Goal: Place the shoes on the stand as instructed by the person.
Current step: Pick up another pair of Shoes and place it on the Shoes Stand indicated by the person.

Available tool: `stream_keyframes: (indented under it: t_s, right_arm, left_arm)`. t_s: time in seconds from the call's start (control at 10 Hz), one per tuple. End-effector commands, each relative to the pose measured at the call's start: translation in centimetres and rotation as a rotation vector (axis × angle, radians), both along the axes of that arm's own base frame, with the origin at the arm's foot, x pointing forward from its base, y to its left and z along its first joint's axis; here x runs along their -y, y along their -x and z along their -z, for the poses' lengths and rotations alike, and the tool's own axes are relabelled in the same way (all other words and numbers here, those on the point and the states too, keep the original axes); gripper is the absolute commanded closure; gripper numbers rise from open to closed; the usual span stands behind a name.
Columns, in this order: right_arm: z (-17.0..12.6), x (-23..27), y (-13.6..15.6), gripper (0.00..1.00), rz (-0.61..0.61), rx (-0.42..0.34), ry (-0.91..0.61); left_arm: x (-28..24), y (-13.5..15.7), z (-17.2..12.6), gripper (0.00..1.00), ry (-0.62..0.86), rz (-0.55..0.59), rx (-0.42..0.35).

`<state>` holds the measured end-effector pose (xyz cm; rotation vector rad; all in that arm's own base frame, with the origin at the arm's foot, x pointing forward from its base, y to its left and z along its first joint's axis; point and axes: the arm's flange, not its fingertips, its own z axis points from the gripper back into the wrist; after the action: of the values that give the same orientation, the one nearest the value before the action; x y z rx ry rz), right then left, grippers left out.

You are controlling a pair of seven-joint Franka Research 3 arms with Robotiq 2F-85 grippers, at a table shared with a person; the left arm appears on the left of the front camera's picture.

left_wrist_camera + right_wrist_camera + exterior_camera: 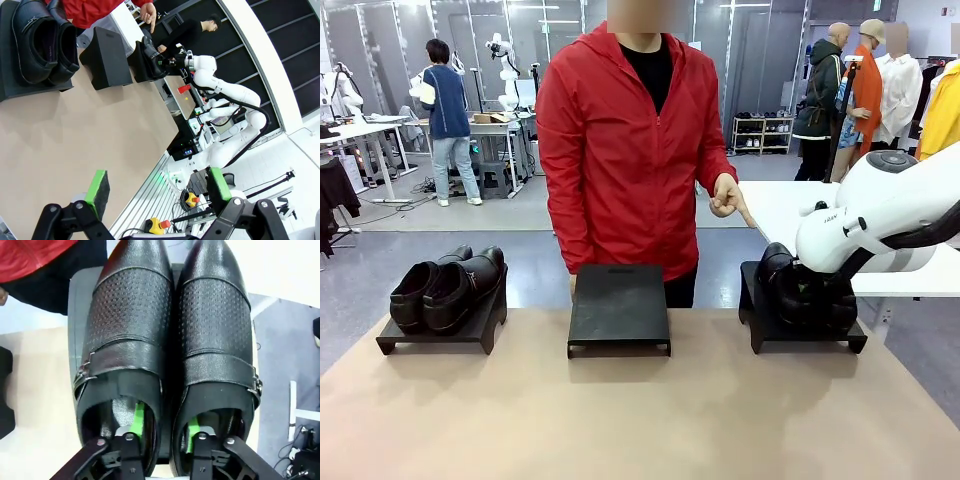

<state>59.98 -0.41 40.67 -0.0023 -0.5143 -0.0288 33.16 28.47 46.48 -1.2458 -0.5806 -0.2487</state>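
- My right jaws [162, 432] sit with one finger inside each strapped shoe [132, 335], letting go of the inner walls, on the right stand [760, 330].
- Left jaws [157, 192] apart, holding nothing.
- Risk: thin grip may slip when lifting, I think.

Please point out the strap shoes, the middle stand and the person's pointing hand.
Strap shoes [170, 365], right wrist view, on a strap.
Middle stand [619, 305], front view, its top.
Pointing hand [728, 196], front view, the knuckles.

Glossy black leather strap shoes [170, 340] with perforated vamps and metal buckles; matt black stands [619, 305].
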Motion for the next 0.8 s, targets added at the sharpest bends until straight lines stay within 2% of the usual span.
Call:
stream_keyframes:
  t_s: [0.0,0.1,0.6,0.7]
  right_arm:
    - [-0.15,0.24,-0.37,0.16,0.009,0.028,-0.016]
    - [-0.38,0.29,-0.27,0.01,0.011,0.033,-0.014]
    - [-1.08,0.53,-0.07,0.00,0.010,0.034,-0.005]
    - [-1.13,0.72,-0.18,0.00,0.002,0.012,0.006]
  left_arm:
    - [0.27,0.25,-0.07,0.00,0.007,-0.005,0.020]
    - [0.27,0.25,-0.07,0.00,0.007,-0.005,0.020]
    - [0.27,0.25,-0.07,0.00,0.007,-0.005,0.020]
    - [0.27,0.25,-0.07,0.00,0.007,-0.005,0.020]
